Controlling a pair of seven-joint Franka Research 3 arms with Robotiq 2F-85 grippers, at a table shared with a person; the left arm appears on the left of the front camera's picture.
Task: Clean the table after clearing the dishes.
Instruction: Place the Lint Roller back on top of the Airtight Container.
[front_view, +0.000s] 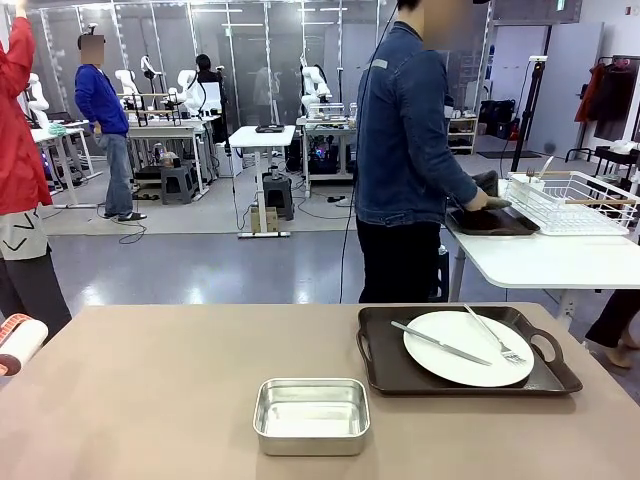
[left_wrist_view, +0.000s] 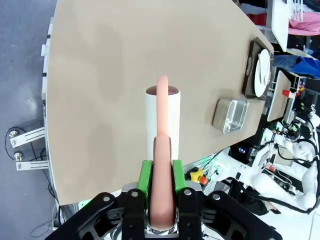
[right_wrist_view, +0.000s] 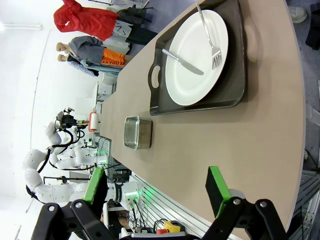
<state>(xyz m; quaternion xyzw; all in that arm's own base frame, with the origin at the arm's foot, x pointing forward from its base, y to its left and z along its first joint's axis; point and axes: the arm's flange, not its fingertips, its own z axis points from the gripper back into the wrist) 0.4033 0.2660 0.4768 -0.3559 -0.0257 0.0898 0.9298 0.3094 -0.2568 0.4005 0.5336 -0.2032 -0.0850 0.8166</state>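
Front: found one tray (front_view: 385, 370) with plate (front_view: 450, 372), fork (front_view: 495, 340) and knife (front_view: 440, 343) uncleared on the counter (front_view: 150, 400); judged clearing unfinished, wiping not begun.
Left wrist: saw left pincer (left_wrist_view: 161, 167) clamped on a roller (left_wrist_view: 150, 115), counter beyond.
Right wrist: saw right pincer (right_wrist_view: 156, 175) open, tray ahead.

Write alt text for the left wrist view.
The robot's left hand is shut on the pink handle of a white roller, which points out over the beige table. Farther along the table stand a small steel pan and a dark tray carrying a white plate.
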